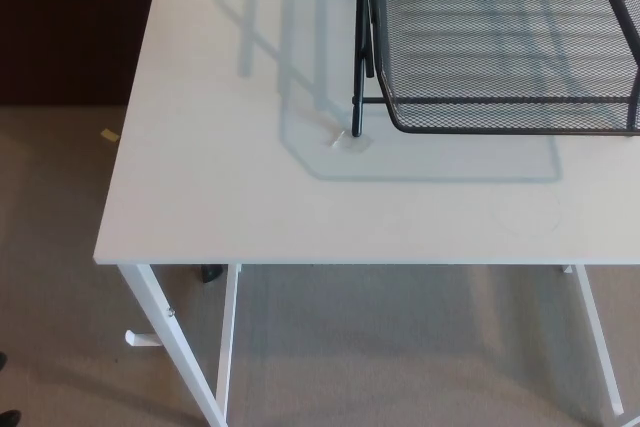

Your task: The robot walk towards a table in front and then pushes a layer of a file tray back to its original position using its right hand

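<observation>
No hand in view, so fingers' spread impossible to tell. File tray (500,42) on desk (220,197), far right; mesh layer (510,122) jutting toward near edge, long axis across. Presumably nearer the right hand.
</observation>
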